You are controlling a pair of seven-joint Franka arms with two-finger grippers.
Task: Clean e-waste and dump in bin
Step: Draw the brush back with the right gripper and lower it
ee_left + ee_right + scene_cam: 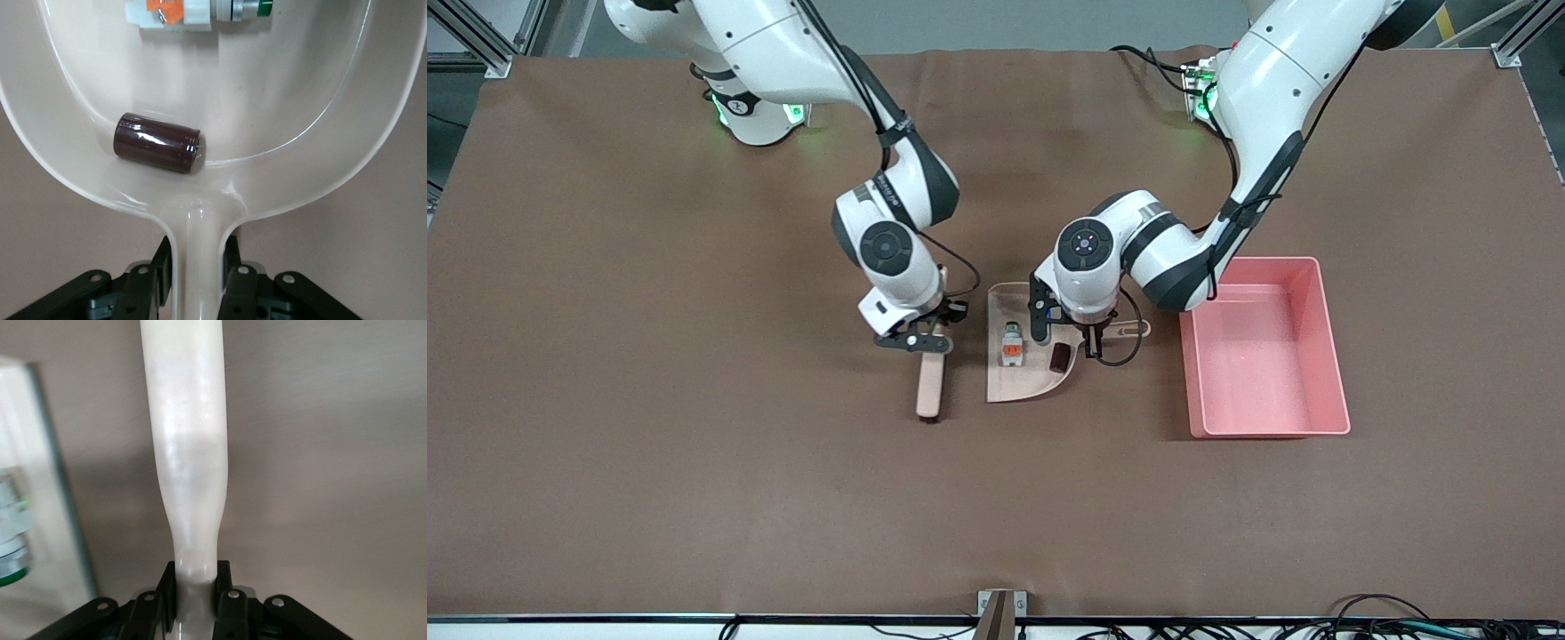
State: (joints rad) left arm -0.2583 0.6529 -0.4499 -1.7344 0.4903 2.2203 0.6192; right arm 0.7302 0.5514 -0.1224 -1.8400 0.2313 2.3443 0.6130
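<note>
The beige dustpan (1024, 378) lies on the table between the two arms. In it lie the e-waste pieces: a whitish-grey component with orange and green bits (1011, 345) and a small dark maroon block (1059, 357). The left wrist view shows the dustpan (280, 100), the block (157, 142) and the component (193, 10). My left gripper (1092, 342) (197, 267) is shut on the dustpan's handle. My right gripper (929, 342) (195, 587) is shut on the handle of a beige brush (928, 382) (187, 440) beside the dustpan. The pink bin (1329, 347) stands toward the left arm's end.
The brown table cover (694, 444) stretches wide around the things. The dustpan's open edge (40, 453) shows in the right wrist view, next to the brush. A black cable (1129, 351) loops by the left gripper. A clamp (1000, 609) sits at the table's front edge.
</note>
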